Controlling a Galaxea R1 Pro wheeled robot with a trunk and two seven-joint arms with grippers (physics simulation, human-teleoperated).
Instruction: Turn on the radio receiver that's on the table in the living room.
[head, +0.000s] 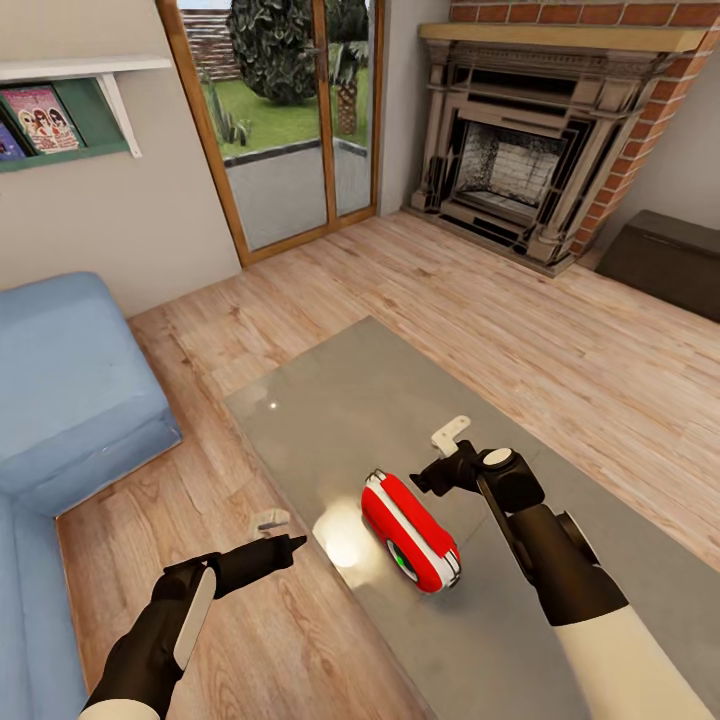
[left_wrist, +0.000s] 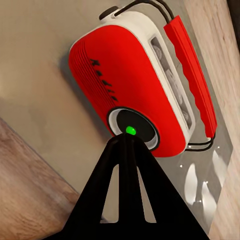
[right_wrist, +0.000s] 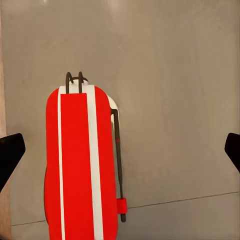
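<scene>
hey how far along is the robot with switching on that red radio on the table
Looks done: the radio receiver sits on the table, and a green light glows in its dial, suggesting it is on. In hand: the left pincer, shut, points at the dial; contact is unclear. The right pincer hovers open beside the radio. Left: probably just pulling back.

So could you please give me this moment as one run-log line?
radio receiver: on table, dial light green | left gripper: shut, empty | right gripper: open, above radio
</scene>
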